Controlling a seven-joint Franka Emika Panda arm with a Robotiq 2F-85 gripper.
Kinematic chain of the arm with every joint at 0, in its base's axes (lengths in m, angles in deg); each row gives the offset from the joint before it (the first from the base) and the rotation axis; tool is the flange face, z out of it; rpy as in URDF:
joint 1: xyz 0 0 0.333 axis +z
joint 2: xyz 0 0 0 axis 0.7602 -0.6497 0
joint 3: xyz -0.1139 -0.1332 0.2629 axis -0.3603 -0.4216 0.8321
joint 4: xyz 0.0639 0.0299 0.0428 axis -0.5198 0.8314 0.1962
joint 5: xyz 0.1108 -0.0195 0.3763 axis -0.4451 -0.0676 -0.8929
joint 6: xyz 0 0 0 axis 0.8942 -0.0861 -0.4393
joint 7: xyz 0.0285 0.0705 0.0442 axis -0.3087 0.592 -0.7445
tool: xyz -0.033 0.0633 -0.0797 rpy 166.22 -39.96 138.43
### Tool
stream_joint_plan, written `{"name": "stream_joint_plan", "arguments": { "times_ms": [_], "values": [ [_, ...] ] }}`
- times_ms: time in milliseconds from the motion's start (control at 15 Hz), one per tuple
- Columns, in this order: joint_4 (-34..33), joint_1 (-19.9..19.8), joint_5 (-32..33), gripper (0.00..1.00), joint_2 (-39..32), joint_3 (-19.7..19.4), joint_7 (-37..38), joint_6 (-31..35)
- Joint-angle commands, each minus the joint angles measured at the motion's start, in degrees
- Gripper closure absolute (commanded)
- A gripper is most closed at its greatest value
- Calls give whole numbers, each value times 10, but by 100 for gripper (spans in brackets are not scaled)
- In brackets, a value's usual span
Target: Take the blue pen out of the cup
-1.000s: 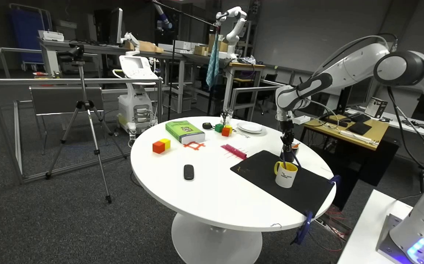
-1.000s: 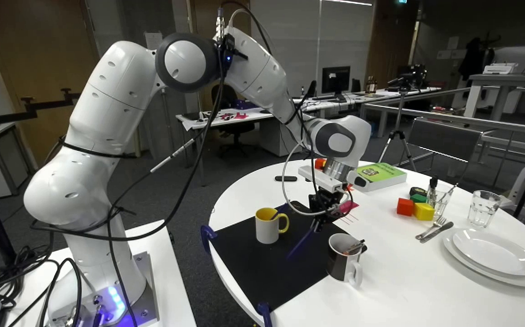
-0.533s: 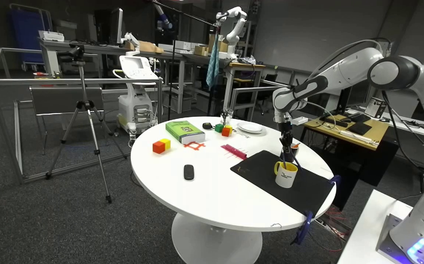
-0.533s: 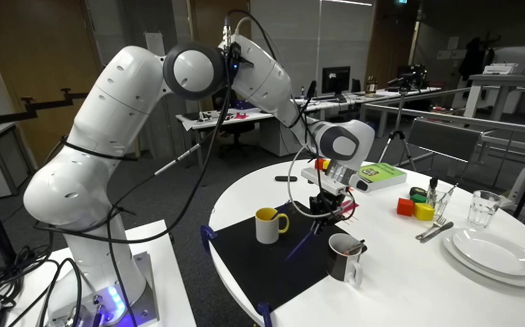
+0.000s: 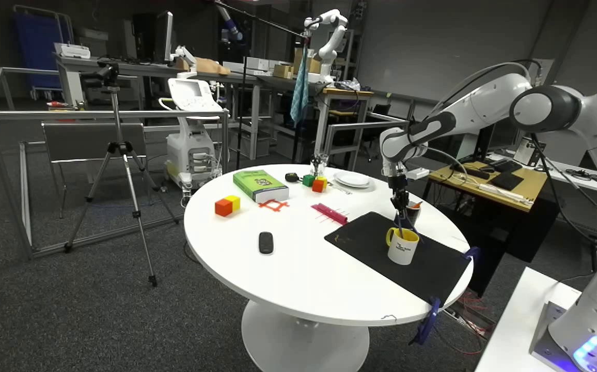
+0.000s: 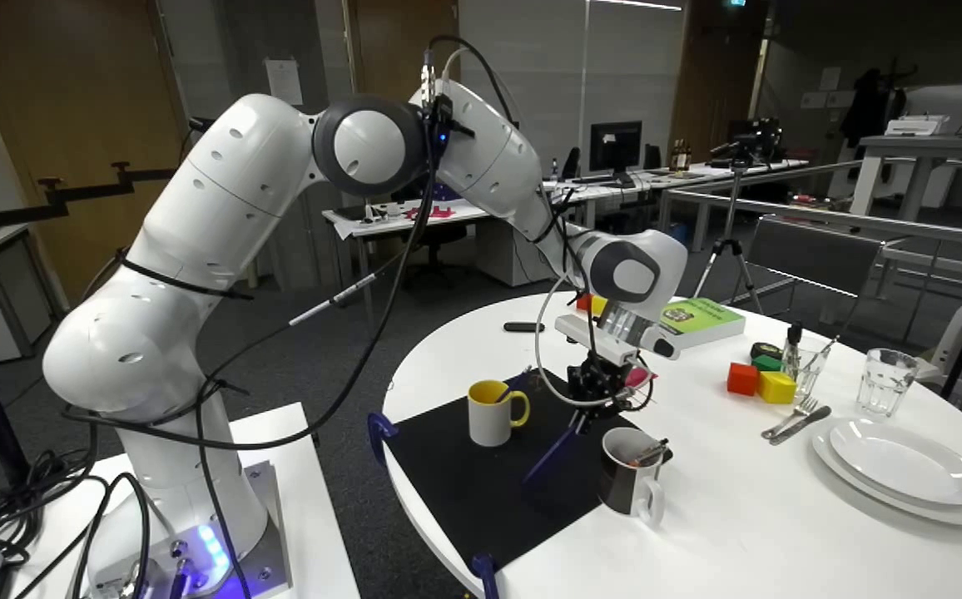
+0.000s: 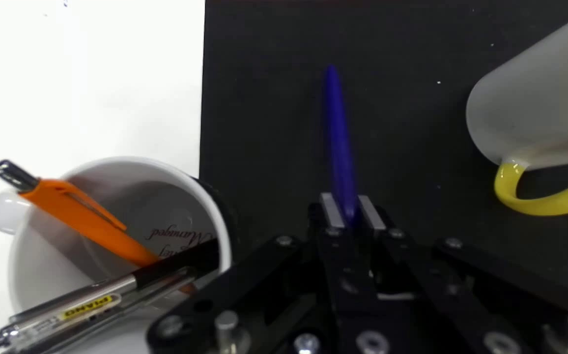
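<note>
Blue pen [image 7: 341, 142] clenched in my gripper [image 7: 352, 211], outside the cup [image 6: 490, 423], beside it but apart, slanting free end down over the black mat [image 6: 464, 491]. Whether that end touches the mat, can't tell. I judge the step is setting it down. To do it well: lower slowly, level the barrel, release low. It may roll, so best laid well away from the cup. The dark mug [image 6: 624, 478] sits across the pen from the cup; mind its rim.

Both exterior views show a second blue stick [image 6: 516, 384] standing in the cup; possibly the pen meant, unsure. The wrist view crops the cup's mouth, hiding that stick, but only there do I see my pen between both pads [image 7: 332, 210].
</note>
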Motion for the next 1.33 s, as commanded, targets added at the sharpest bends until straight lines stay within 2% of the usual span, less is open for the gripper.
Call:
{"name": "stream_joint_plan", "arguments": {
  "times_ms": [0, 667, 733, 867, 1267],
  "values": [
    [-34, -10, -4, 97, -17, 13, -16, -34],
    [-66, -6, 5, 97, -44, 18, -22, -82],
    [-69, -6, 5, 63, -46, 18, -22, -87],
    [-76, -6, 5, 55, -50, 18, -22, -96],
    [-79, -7, 3, 9, -50, 19, -23, -94]
  ]
}}
